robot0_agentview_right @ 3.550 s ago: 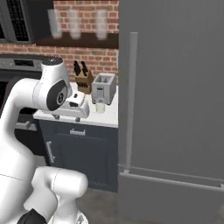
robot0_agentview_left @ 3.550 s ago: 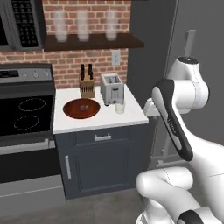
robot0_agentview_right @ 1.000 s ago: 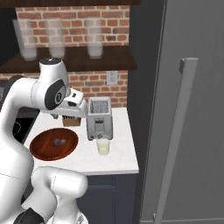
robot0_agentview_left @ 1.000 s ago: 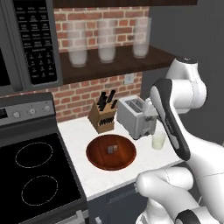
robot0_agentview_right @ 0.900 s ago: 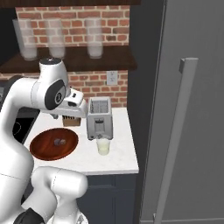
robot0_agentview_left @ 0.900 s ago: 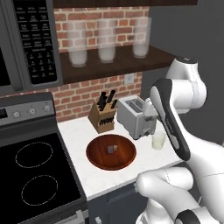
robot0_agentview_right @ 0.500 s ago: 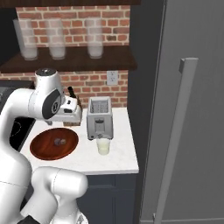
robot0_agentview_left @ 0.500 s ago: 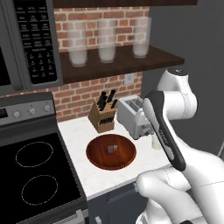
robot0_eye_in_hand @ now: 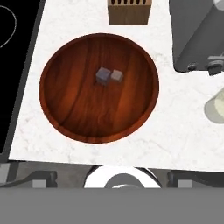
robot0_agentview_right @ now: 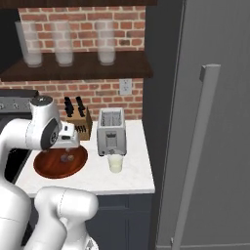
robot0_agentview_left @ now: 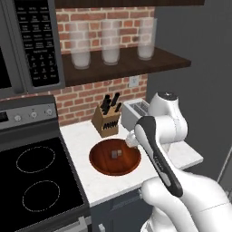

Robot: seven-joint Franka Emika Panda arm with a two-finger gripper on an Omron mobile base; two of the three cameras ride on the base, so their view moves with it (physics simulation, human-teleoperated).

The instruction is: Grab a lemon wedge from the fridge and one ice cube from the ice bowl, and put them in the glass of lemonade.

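The fridge (robot0_agentview_right: 210, 122) stands closed at the counter's right end. The ice bowl (robot0_eye_in_hand: 74, 113) holds two cubes (robot0_eye_in_hand: 108, 76). The glass of lemonade (robot0_agentview_right: 115, 163) stands before the toaster (robot0_agentview_right: 111, 131). The gripper (robot0_agentview_right: 68, 141), released wide, hangs above the bowl.

white counter (robot0_eye_in_hand: 175, 140); on it ice bowl (robot0_eye_in_hand: 70, 118); knife block (robot0_agentview_left: 105, 121); toaster (robot0_agentview_right: 111, 132); glass of lemonade (robot0_agentview_right: 115, 163)

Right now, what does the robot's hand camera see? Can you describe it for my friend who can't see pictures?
Looking straight down on a round reddish-brown wooden ice bowl on a white counter, with two small grey ice cubes touching side by side in its middle. A knife block sits at the top, a silver toaster at the upper right, and a glass of lemonade at the right edge.
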